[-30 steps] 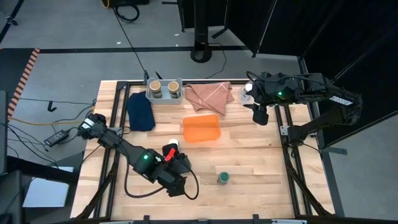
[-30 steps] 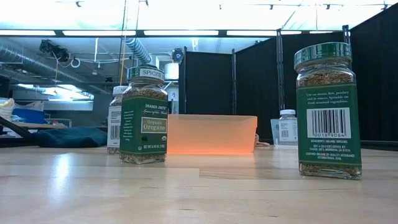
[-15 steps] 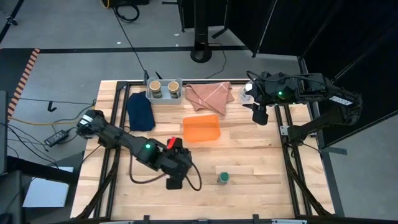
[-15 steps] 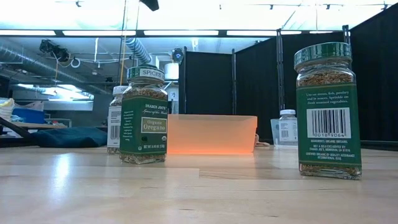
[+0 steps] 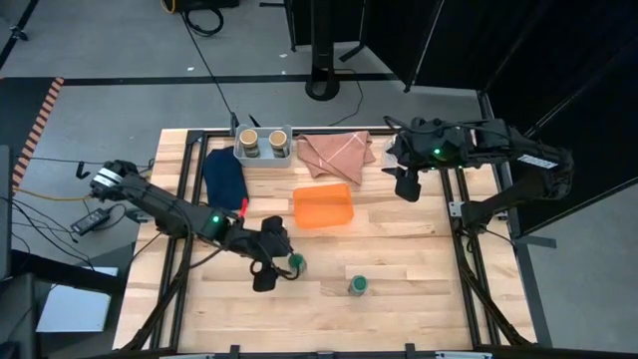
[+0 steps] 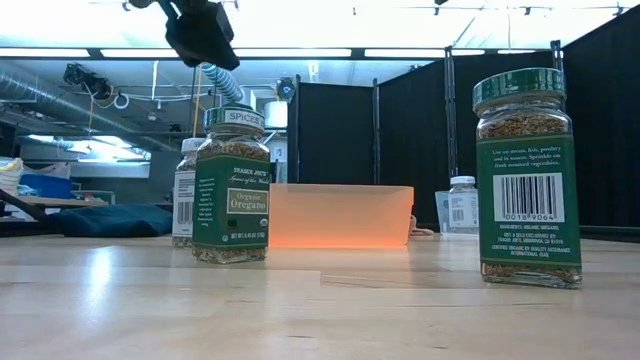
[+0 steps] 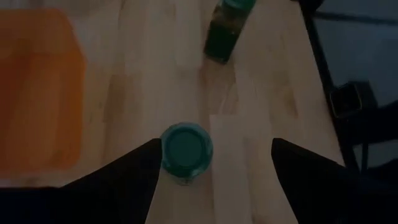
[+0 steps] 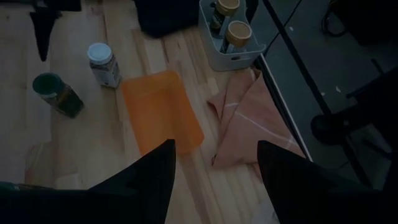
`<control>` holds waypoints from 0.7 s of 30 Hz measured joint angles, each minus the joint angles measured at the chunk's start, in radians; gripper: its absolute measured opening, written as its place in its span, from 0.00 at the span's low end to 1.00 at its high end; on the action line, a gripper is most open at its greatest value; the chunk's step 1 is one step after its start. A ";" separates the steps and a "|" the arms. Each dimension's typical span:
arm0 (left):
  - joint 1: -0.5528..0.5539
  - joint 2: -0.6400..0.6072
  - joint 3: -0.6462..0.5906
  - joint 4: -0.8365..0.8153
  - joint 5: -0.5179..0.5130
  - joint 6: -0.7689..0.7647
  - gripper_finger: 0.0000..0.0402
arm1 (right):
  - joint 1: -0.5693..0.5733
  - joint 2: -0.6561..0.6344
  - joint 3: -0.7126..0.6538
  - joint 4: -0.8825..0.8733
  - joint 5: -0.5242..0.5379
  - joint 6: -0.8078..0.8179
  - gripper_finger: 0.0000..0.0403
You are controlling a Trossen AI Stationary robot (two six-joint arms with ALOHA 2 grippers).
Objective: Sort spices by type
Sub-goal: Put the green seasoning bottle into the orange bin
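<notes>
Two green-capped jars stand on the table: one [image 5: 295, 262] under my left gripper and one [image 5: 358, 286] nearer the front edge. My left gripper [image 5: 279, 267] is open and hangs above the first jar [image 7: 186, 149], whose cap shows between the fingers; in the low view the gripper [image 6: 200, 30] is clear above that jar [image 6: 232, 185]. Two tan-capped jars [image 5: 249, 142] [image 5: 277, 140] stand in the grey bin [image 5: 262, 156]. One white-capped jar [image 8: 101, 62] stands left of the orange tray [image 5: 322, 206]; another [image 6: 461, 205] shows far right. My right gripper [image 5: 407, 184] is open and empty at the far right.
A dark blue cloth [image 5: 225, 179] lies at the far left and a pink cloth [image 5: 337, 155] beside the bin. The orange tray sits mid-table. In the high view my left arm hides the nearer white-capped jar, and my right gripper hides the other one.
My left arm has stretched out and swung, and its gripper has come down from above over the green-capped jar, which now shows beside it in the high view. My right gripper has shifted a little toward the table's left, covering the white-capped jar there. No jar has moved.
</notes>
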 joint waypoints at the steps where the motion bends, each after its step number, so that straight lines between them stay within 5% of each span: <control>1: -0.001 0.001 -0.003 0.007 0.003 0.019 0.77 | 0.000 0.011 0.000 0.001 0.000 0.000 0.58; 21: 0.014 0.102 -0.078 0.216 -0.005 0.127 0.77 | 0.000 0.130 0.000 -0.019 0.009 -0.036 0.57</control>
